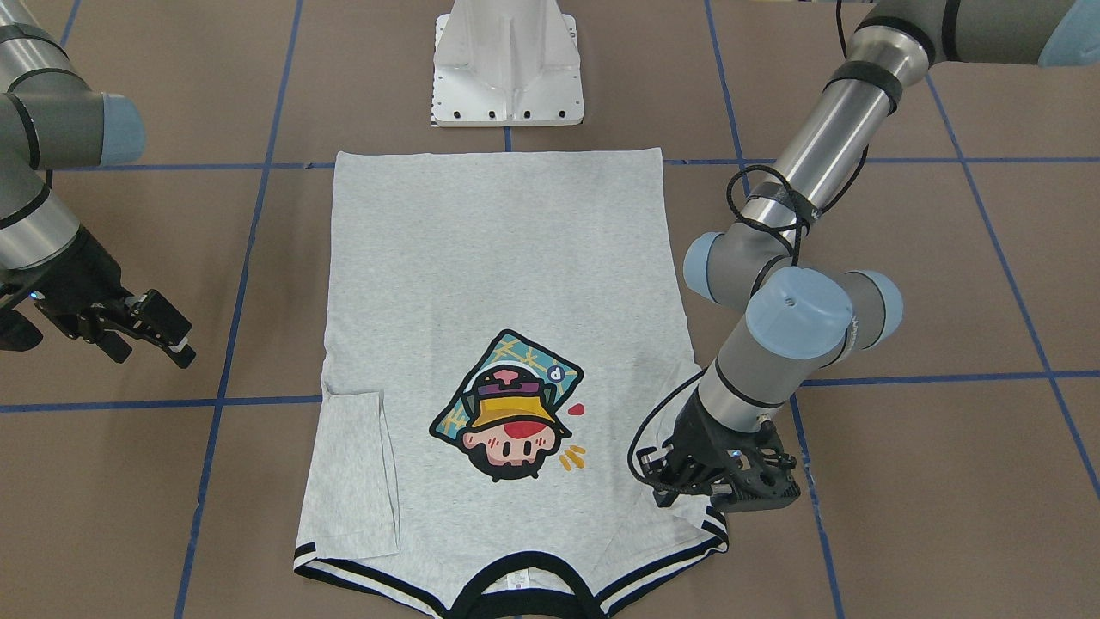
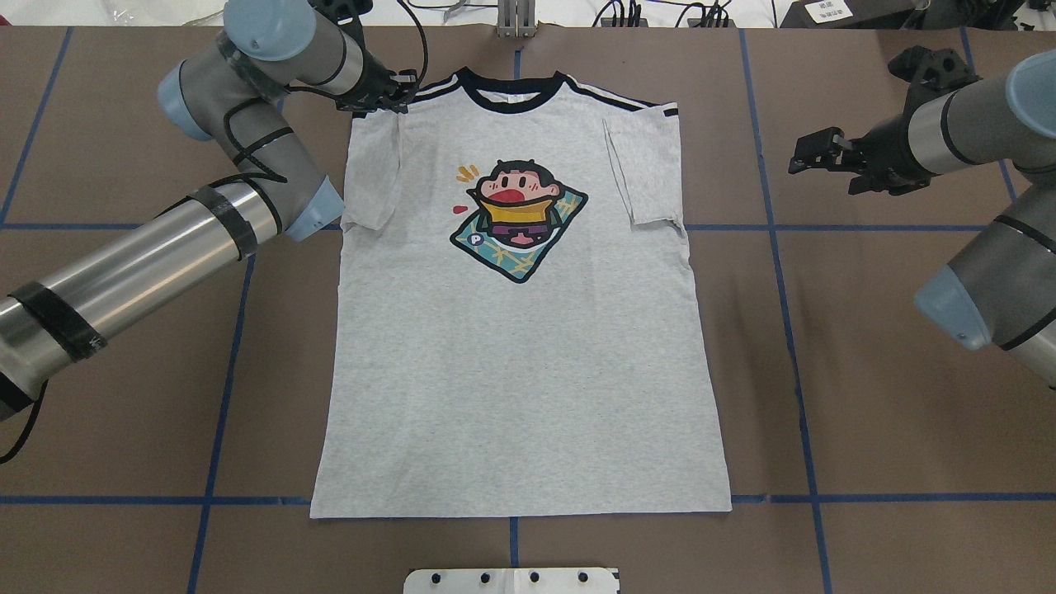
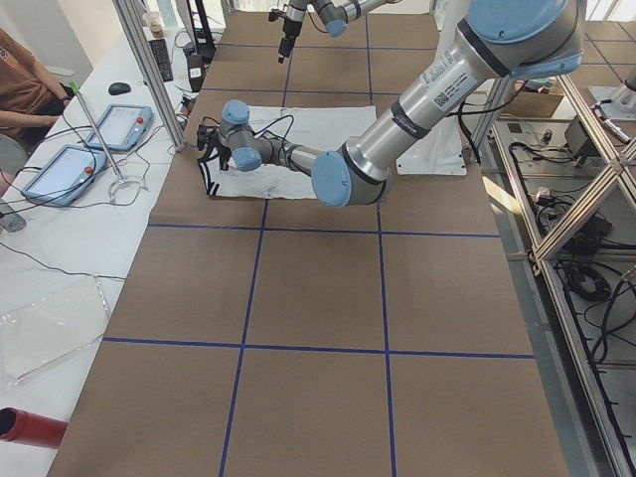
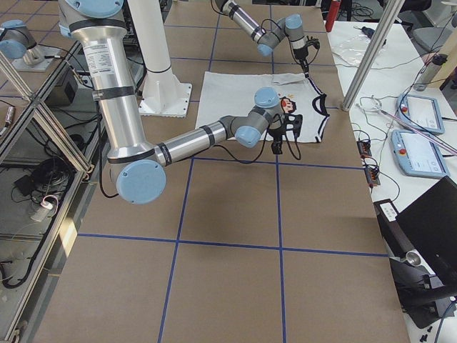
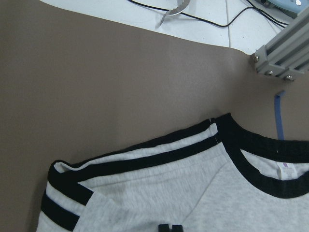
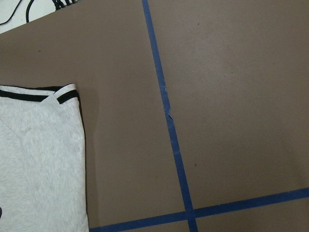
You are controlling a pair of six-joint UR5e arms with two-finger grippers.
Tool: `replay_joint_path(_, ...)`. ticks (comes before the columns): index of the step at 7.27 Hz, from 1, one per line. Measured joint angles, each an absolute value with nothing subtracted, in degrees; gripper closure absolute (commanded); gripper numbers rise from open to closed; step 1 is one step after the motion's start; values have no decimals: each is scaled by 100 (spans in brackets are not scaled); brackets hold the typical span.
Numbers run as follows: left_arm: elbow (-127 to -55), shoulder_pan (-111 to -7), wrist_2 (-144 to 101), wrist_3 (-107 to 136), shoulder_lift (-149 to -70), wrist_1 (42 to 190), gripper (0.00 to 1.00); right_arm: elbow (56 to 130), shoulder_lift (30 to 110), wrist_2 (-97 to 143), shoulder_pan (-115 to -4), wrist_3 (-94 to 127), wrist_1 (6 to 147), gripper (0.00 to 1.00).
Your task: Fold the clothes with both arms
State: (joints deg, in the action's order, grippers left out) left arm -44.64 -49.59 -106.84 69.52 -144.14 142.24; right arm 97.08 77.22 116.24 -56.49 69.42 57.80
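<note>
Fabric at the striped shoulder (image 5: 145, 154) lay right under the left claw (image 2: 386, 92), which sat low on that corner of the grey T-shirt (image 2: 511, 371). Its jaws showed in the front view, and only a black tip showed at the bottom edge of its own camera, but I could not tell whether it had pinched the cloth.

Just beside that claw, on the robot's side of it, the near sleeve (image 2: 371, 177) lay folded in over the body. Further inward from the claw ran the black collar (image 2: 511, 87), then the cartoon print (image 2: 516, 214), then the other sleeve (image 2: 648, 173), likewise folded in. The shirt lay flat and face up on the table (image 2: 866, 412). Its long axis ran from the collar, level with the left claw, back to the hem (image 2: 520, 507) near the white pedestal (image 1: 507, 69).

Past the second shoulder (image 6: 63, 92), well apart from it across bare table, hung the right claw (image 2: 825, 169), jaws parted and holding nothing.

The coming fold probably carries the collar end along that long axis toward the hem, which would need a grip on both shoulders. The left claw was at its corner. The right claw's corner lay sideways from it, in the direction of the left claw, so that arm had the longer reach to make.
</note>
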Motion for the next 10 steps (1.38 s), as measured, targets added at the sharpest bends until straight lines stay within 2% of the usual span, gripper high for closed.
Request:
replay_joint_path(1, -4311, -4953, -10568, 6946, -14475, 14375, 22, 9698, 7706, 11585, -5634, 6952, 5784, 0)
replay_joint_path(3, -4657, -4940, -10542, 6954, -14414, 14444, 20, 9710, 7587, 11460, -5438, 7225, 5818, 0)
replay_joint_path(6, -6636, -4755, -11053, 6996, -13219, 14411, 17, 10209, 7524, 11023, -4449, 9094, 5863, 0)
replay_joint_path(7, -7200, -4678, -11415, 7047, -12825, 14341, 16, 10592, 7807, 10693, -3866, 9672, 5916, 1)
replay_joint_path(8, -7764, -4642, -11723, 7245, -12489, 14131, 6, 11032, 8233, 10234, -3202, 10063, 6034, 0)
replay_joint_path(10, -8935, -4421, -11742, 7838, -11780, 13788, 6, 11711, 9006, 9252, -1877, 10892, 6180, 1)
